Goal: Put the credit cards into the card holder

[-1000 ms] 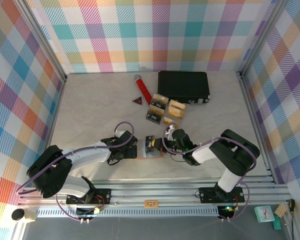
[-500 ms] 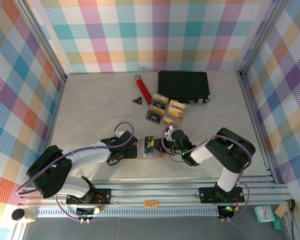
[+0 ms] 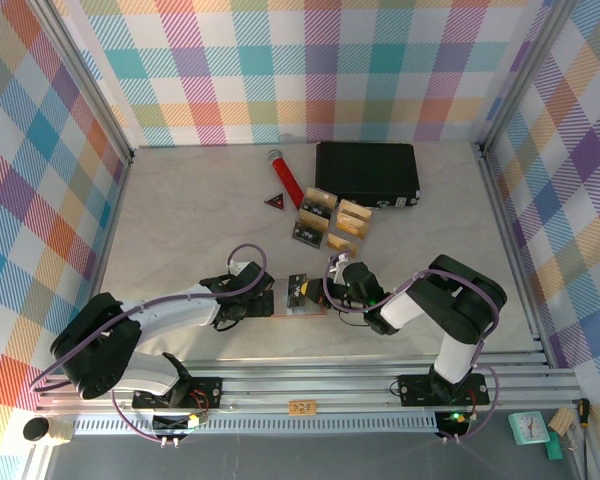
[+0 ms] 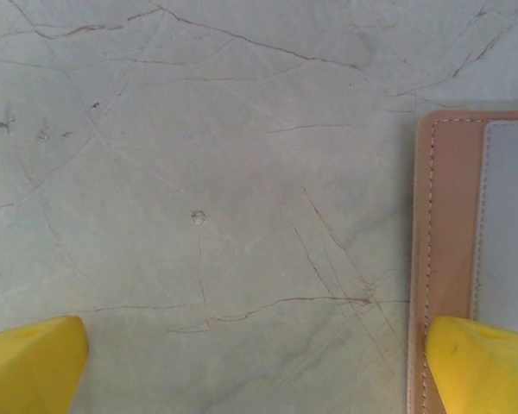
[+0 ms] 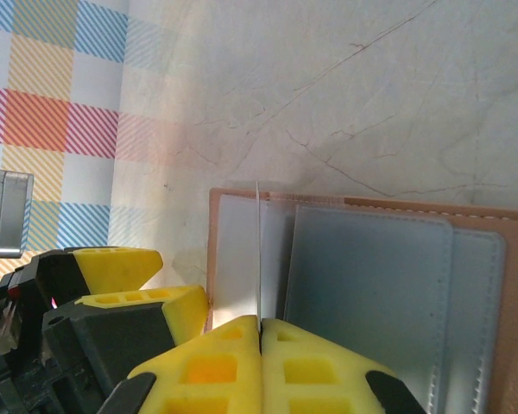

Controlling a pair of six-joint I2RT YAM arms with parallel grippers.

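Looks like the insertion step: the right fingers (image 5: 260, 335) pinch one credit card (image 5: 258, 246) edge-on over the open card holder (image 5: 371, 285) on the table (image 5: 371, 103) (left fingers (image 3: 263, 300) spread wide, holding nothing). Next it probably needs sliding into a pocket.

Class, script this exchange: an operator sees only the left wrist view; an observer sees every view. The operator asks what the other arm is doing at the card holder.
Operator: My open left claw sits at the card holder's edge. What is the other arm doing?
Observer: The right claw is shut on a credit card, held edge-on over the open card holder.
Operator: Any cards left?
Observer: Yes, more credit cards lie near the black case, farther back.
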